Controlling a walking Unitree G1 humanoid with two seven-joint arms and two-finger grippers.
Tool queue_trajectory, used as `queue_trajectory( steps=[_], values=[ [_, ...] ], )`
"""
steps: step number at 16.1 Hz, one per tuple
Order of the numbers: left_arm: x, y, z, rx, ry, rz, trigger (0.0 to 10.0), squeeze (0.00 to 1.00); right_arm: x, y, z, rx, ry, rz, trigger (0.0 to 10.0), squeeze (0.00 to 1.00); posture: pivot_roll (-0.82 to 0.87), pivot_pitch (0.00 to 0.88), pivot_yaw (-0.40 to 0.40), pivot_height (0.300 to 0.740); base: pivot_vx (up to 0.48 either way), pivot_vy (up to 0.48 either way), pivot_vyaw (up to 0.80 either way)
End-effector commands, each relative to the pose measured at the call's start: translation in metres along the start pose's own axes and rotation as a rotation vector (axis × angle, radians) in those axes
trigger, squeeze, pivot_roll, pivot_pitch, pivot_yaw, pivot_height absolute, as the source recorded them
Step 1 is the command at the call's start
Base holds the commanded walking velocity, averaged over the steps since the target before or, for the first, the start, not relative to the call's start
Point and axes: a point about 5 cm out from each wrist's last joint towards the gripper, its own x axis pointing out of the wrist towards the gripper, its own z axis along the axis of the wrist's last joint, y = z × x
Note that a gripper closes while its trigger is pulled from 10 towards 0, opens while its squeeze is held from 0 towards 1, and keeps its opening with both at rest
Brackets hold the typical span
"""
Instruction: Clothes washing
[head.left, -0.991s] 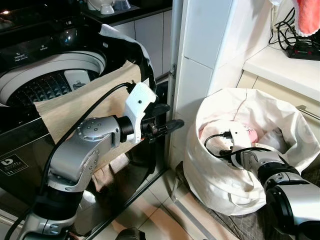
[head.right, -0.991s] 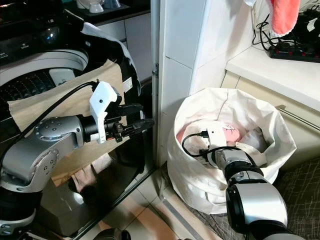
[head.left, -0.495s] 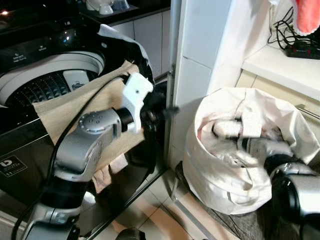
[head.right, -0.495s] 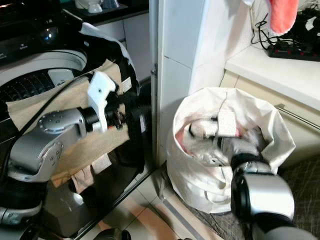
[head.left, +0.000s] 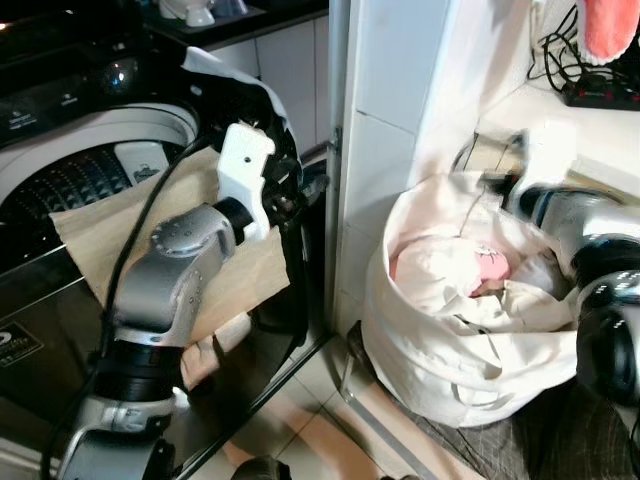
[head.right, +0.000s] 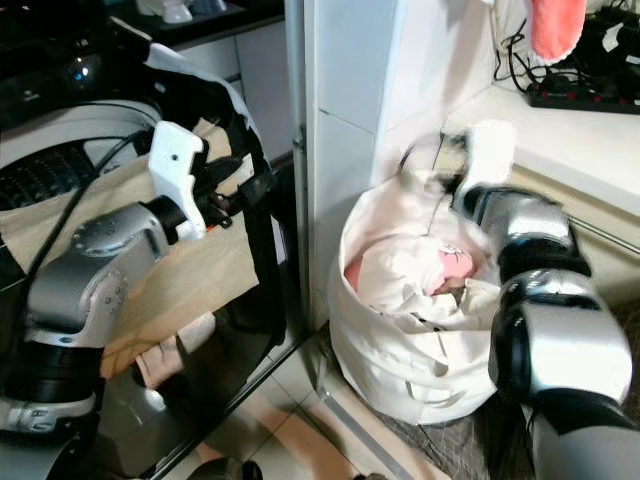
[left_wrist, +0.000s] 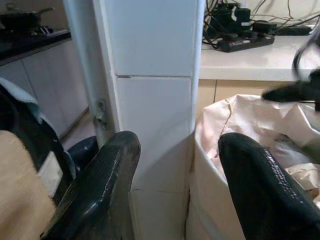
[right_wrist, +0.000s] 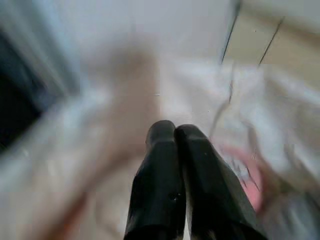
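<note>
A white laundry bag (head.left: 450, 350) stands on the floor beside a white pillar, holding white clothes and a pink garment (head.left: 490, 265). My right gripper (right_wrist: 172, 131) is shut with nothing visible between its fingers. It is blurred and hovers over the bag's far rim (head.right: 425, 160). To the left is the top-load washer, its drum (head.left: 90, 170) open. A tan cloth (head.left: 150, 240) hangs over its front edge and a black-and-white garment (head.left: 250, 100) lies on its right corner. My left gripper (left_wrist: 175, 185) is open and empty, raised by the washer's right corner (head.left: 300, 195) and pointing at the pillar.
The white pillar (head.left: 390, 100) separates washer and bag. Behind the bag, a counter (head.left: 540, 110) carries a power strip (head.left: 600, 95) with cables, and a pink cloth (head.left: 610, 25) hangs above. A dark mat (head.left: 520, 450) lies under the bag. Tiled floor (head.left: 320, 440) shows in front.
My right gripper has lifted out of the bag to above its far rim, moving fast. The left arm has swung up and back toward the washer's corner.
</note>
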Motion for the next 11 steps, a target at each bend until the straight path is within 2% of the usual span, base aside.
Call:
queue_trajectory(
  steps=[1,2,4,5,9,11],
  values=[
    [0.004,-0.004,0.004,0.022,-0.003,-0.027,10.0,0.0,0.0,0.0,-0.011,-0.071,0.1,0.035,10.0,1.0,0.01,0.0,0.049,0.74,0.0,0.0,0.0],
    [0.005,-0.009,0.004,0.016,0.008,-0.073,10.0,0.0,-0.003,-0.003,-0.016,-0.102,0.173,0.053,10.0,1.0,0.01,0.0,0.051,0.74,0.0,0.0,0.0],
    [0.003,-0.015,0.001,0.027,0.037,-0.138,10.0,0.0,-0.006,-0.004,-0.017,-0.134,0.249,0.108,10.0,1.0,0.01,0.0,0.057,0.74,0.0,0.0,0.0],
    [0.001,-0.02,-0.003,0.03,0.067,-0.187,10.0,0.0,-0.012,-0.012,-0.019,-0.182,0.33,0.13,10.0,1.0,0.0,0.0,0.06,0.74,0.0,0.0,0.0],
    [-0.002,-0.023,-0.006,0.026,0.083,-0.202,10.0,0.0,-0.015,-0.006,-0.025,-0.109,0.395,0.248,10.0,1.0,0.02,0.0,0.054,0.74,0.0,0.0,0.0],
    [-0.004,-0.026,-0.007,0.022,0.103,-0.23,10.0,0.0,-0.013,-0.003,-0.033,-0.152,0.431,0.284,10.0,1.0,0.02,0.0,0.05,0.74,0.0,0.0,0.0]
  ],
)
